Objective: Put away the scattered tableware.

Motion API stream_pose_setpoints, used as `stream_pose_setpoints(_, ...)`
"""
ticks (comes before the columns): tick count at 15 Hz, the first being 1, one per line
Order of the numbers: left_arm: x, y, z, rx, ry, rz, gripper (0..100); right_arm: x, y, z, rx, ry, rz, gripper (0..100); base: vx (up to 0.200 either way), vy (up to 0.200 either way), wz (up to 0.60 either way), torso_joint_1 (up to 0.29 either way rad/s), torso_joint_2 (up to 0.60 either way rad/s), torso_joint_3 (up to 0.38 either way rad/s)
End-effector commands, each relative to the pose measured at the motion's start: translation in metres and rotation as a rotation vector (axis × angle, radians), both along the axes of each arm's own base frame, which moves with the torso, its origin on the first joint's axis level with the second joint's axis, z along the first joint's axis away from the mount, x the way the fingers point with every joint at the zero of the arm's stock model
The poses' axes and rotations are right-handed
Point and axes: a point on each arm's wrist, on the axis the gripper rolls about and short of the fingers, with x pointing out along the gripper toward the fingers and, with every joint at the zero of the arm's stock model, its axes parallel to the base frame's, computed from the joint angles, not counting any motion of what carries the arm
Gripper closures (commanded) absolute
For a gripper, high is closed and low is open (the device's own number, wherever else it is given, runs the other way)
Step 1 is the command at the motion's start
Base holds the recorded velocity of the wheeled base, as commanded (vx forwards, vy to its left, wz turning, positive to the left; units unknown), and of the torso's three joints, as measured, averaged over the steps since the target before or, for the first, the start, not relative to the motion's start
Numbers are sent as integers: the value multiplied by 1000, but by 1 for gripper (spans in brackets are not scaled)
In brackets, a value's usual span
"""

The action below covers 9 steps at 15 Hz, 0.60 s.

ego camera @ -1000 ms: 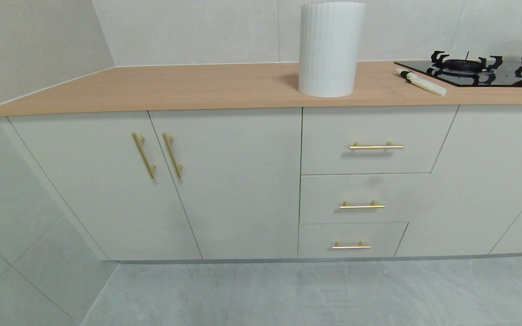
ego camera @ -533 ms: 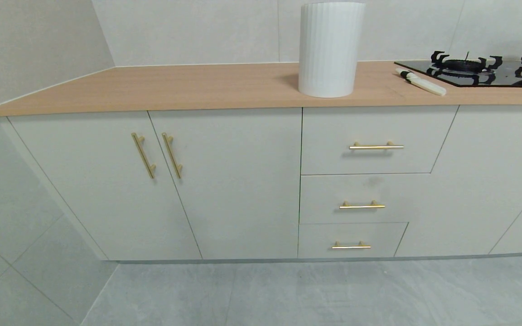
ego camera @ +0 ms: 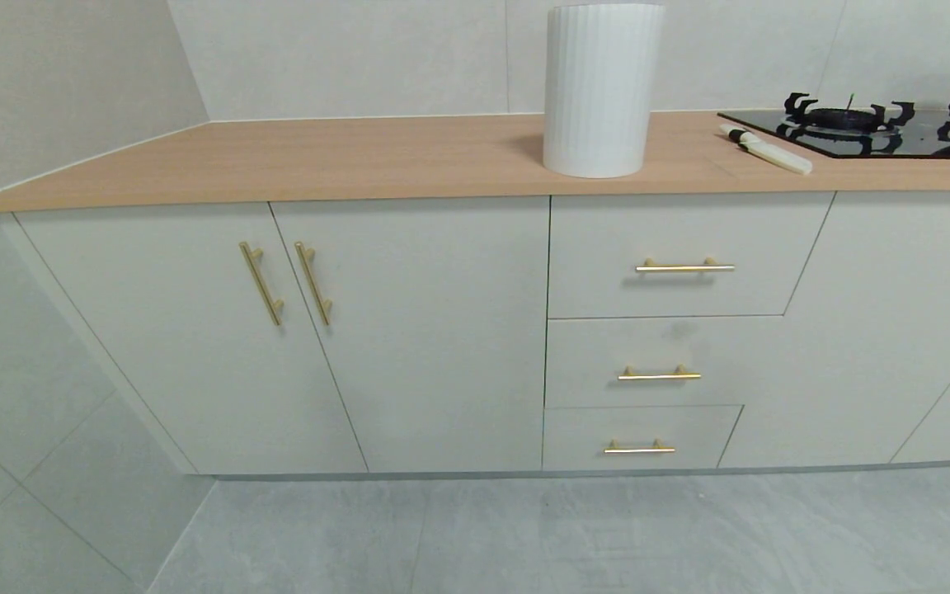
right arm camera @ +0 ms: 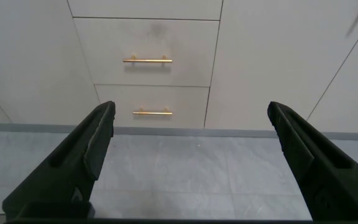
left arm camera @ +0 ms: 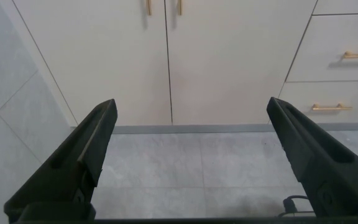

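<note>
Cream knife point(ego camera: 764, 148) w/ dark band lies flat on wood table point(ego camera: 318, 157), btwn ribbed white holder point(ego camera: 603, 91) & black hob point(ego camera: 871, 136). My left fingers point(left arm camera: 86, 155) & right fingers point(right arm camera: 86, 155) spread wide, gripping nothing, low over floor point(ego camera: 524, 536).

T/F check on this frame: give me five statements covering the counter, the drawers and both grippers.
1. The white ribbed container stands upright on the countertop. True.
2. All three drawers are shut. True.
3. The left gripper is shut on a spoon. False: it is open and holds nothing.
4. The white utensil lies on the floor. False: it lies on the countertop beside the hob.
5. The right gripper is open. True.
</note>
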Motion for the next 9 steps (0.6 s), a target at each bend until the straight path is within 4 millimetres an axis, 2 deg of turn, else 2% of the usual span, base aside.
stream_pose_setpoints(1, 0, 0, 0, -1, 0, 0, 0, 0, 0, 0, 4, 5, 1, 0, 0, 0, 0, 0, 0, 0)
stream_pose_setpoints(7, 0, 0, 0, 1, -2, 0, 0, 0, 0, 0, 2, 5, 4, 0, 0, 0, 0, 0, 0, 0)
stream_pose_setpoints(9, 0, 0, 0, -1, -2, 0, 0, 0, 0, 0, 2, 5, 4, 0, 200, 0, 0, 5, 0, -2)
